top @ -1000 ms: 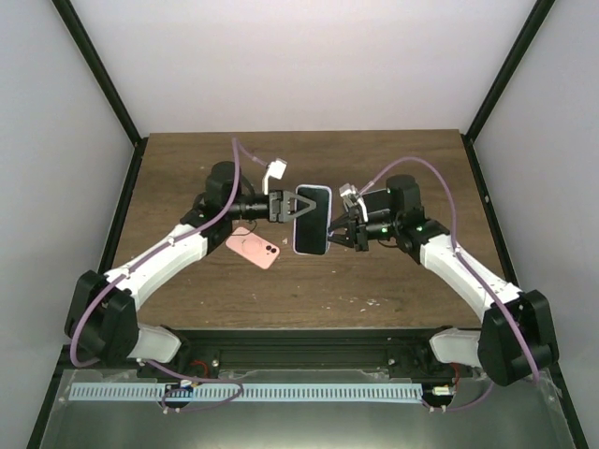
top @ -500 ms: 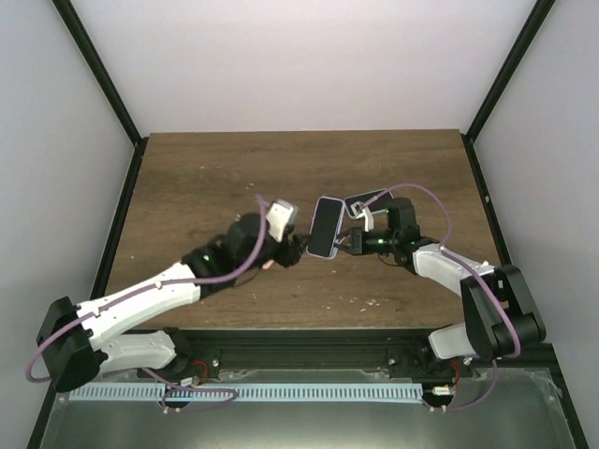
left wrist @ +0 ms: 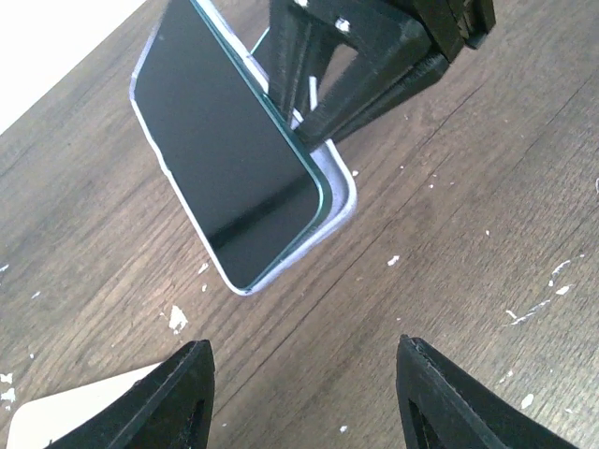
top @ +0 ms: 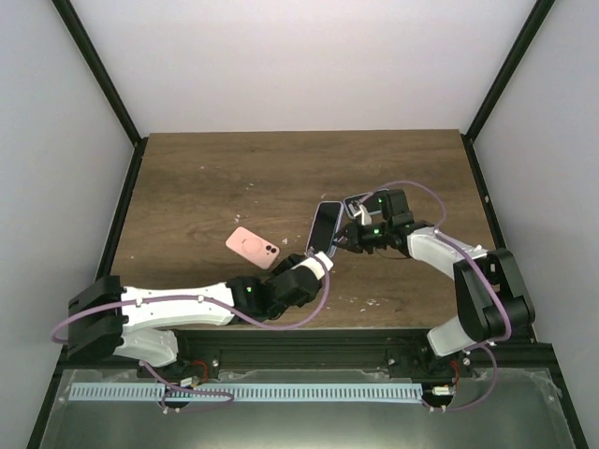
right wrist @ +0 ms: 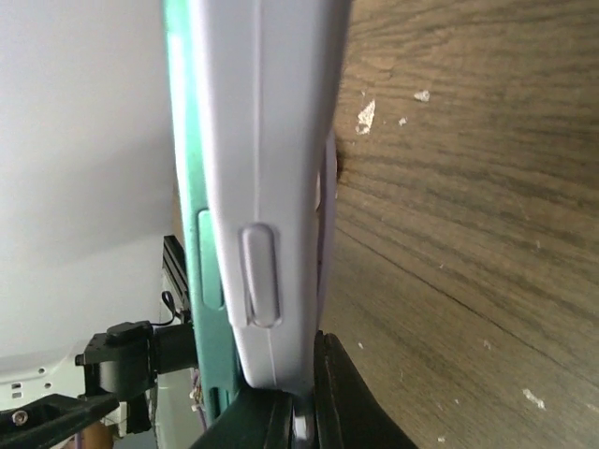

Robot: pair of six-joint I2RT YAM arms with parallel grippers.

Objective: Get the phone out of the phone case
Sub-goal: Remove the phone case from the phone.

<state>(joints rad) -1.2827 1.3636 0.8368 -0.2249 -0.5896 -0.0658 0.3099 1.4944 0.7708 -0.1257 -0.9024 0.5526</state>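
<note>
The phone [left wrist: 234, 159], dark screen with a green rim, rests partly lifted out of its lavender phone case [left wrist: 339, 192]; one long side stands clear of the case wall. In the top view the phone case [top: 325, 227] is held tilted above the table's middle right. My right gripper [top: 345, 239] is shut on the case's side wall, seen close up as the lavender case [right wrist: 267, 140] beside the green phone edge [right wrist: 182, 140], with the right gripper [right wrist: 299, 416] at the bottom. My left gripper [left wrist: 304, 374] hangs open just short of the phone's near end, holding nothing; in the top view this left gripper [top: 325, 254] shows too.
A pink phone-shaped item [top: 253, 247] lies flat on the wooden table [top: 206, 187] left of the phone, and its pale corner [left wrist: 65, 416] shows by my left finger. White crumbs dot the wood. Black frame posts stand at the table's back corners.
My left gripper stayed part open and drew back toward the near edge with its arm lowered. The right arm brought the cased phone down toward the table.
</note>
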